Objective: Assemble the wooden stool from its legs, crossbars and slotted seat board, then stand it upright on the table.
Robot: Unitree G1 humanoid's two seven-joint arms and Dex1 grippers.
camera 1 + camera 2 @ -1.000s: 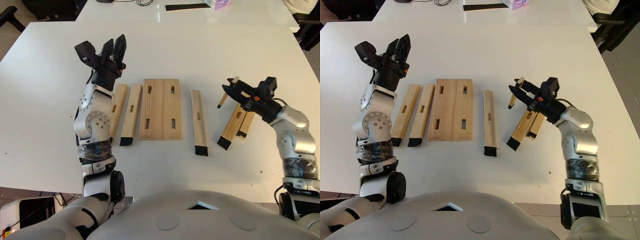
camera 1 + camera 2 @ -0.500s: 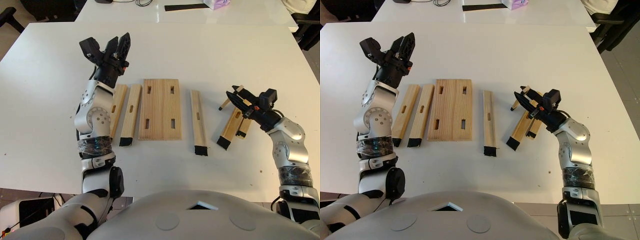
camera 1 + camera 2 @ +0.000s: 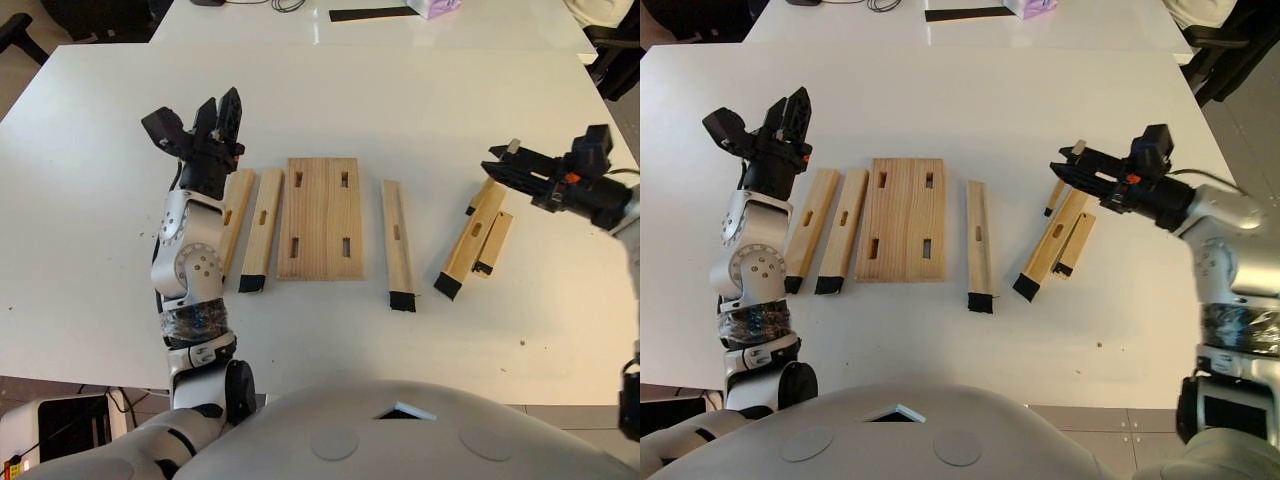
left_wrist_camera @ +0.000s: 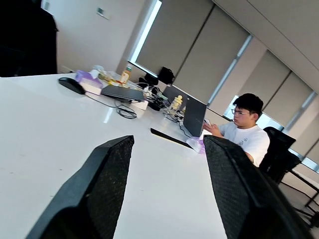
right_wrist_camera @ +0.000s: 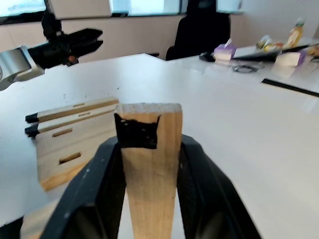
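Gripping a short crossbar (image 5: 149, 164) just above the table, the right gripper (image 3: 507, 163) is moving it near the fourth leg, at the right, while the left gripper (image 3: 220, 108) hangs open by the legs (image 3: 265, 220).

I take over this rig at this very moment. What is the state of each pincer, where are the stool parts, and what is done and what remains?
Left pincer: open, empty, raised near the far ends of the two left legs.
Right pincer: shut on a short crossbar, above the table.
Seat board: flat, centre. Third leg lies to its right; fourth leg and a short piece lie farther right.
Done: nothing joined.
Left: all assembly, then stand the stool upright.
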